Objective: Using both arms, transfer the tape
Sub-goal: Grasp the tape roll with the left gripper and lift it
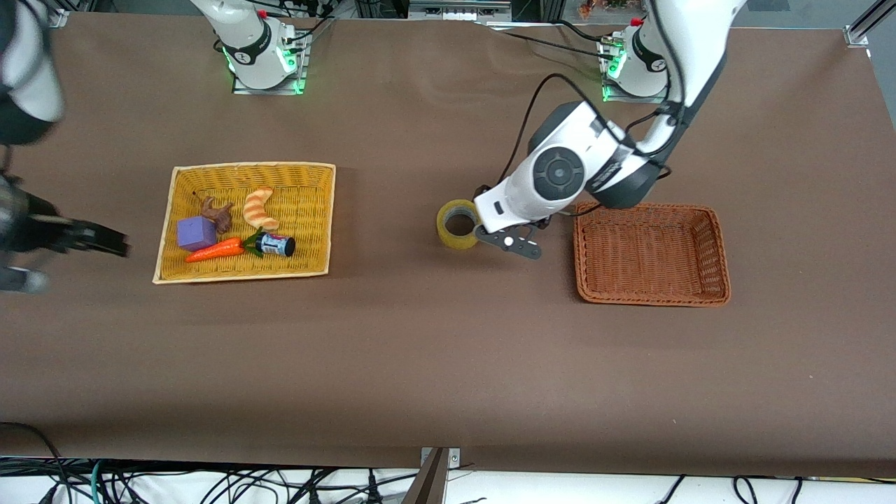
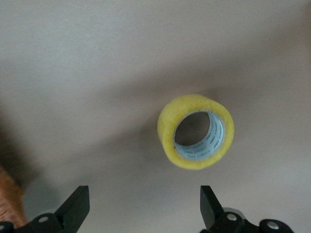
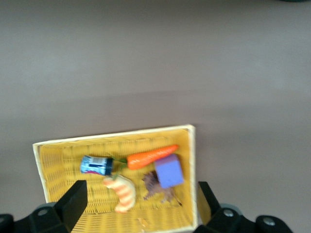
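Observation:
The tape (image 1: 458,224), a yellowish roll with a wide pale core hole, lies flat on the brown table between the two baskets. My left gripper (image 1: 512,242) hangs well up in the air just beside it, toward the brown basket, open and empty. In the left wrist view the tape (image 2: 196,131) sits apart from the spread fingers (image 2: 77,206) of the left gripper (image 2: 144,196). My right gripper (image 1: 98,239) is up in the air at the right arm's end of the table, beside the yellow basket (image 1: 315,210), open and empty. It also shows in the right wrist view (image 3: 141,194).
The yellow basket (image 3: 48,170) holds a striped croissant toy (image 1: 260,208), a carrot (image 1: 213,250), a purple cube (image 1: 196,232), a small dark can (image 1: 276,244) and a brown piece (image 1: 218,213). An empty brown wicker basket (image 1: 721,266) stands toward the left arm's end.

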Robot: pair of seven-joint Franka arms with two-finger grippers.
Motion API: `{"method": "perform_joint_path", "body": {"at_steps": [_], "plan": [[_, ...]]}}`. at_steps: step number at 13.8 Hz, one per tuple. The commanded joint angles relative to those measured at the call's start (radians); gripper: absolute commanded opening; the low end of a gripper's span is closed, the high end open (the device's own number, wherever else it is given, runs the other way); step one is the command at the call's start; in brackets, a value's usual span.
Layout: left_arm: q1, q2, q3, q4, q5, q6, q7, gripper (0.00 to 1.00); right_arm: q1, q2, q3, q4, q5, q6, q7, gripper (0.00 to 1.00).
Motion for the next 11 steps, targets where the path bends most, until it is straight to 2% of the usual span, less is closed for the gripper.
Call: {"method": "perform_joint_path", "body": {"at_steps": [1, 3, 5, 6, 7, 8, 9, 10, 11], "plan": [[-0.070, 0.080, -0.004, 0.021, 0.142, 0.042, -0.114, 1.00, 0.008, -0.127, -0.053, -0.105, 0.023, -0.007, -0.004, 1.00], [-0.103, 0.141, -0.004, 0.024, 0.227, 0.139, -0.222, 1.00, 0.038, -0.167, -0.088, -0.143, -0.003, -0.006, -0.006, 1.00], [-0.104, 0.192, -0.006, 0.018, 0.233, 0.164, -0.230, 1.00, 0.090, -0.226, -0.183, -0.173, 0.061, 0.000, -0.007, 1.00], [-0.107, 0.219, -0.006, 0.019, 0.235, 0.170, -0.230, 1.00, 0.091, -0.250, -0.189, -0.189, 0.111, -0.009, -0.012, 1.00], [-0.115, 0.238, -0.004, 0.022, 0.236, 0.202, -0.229, 1.00, 0.092, -0.281, -0.218, -0.237, 0.126, 0.005, -0.020, 1.00], [-0.115, 0.247, -0.001, 0.019, 0.239, 0.237, -0.221, 0.95, 0.101, -0.307, -0.241, -0.281, 0.132, 0.023, -0.061, 1.00], [-0.113, 0.256, -0.001, 0.019, 0.265, 0.242, -0.218, 0.80, 0.132, -0.332, -0.263, -0.309, 0.129, 0.042, -0.126, 1.00], [-0.115, 0.265, -0.001, 0.019, 0.296, 0.242, -0.219, 0.44, 0.167, -0.339, -0.298, -0.321, 0.124, 0.043, -0.159, 1.00], [-0.115, 0.268, -0.001, 0.019, 0.296, 0.242, -0.231, 0.11, 0.178, -0.336, -0.307, -0.322, 0.124, 0.040, -0.159, 1.00]]}}
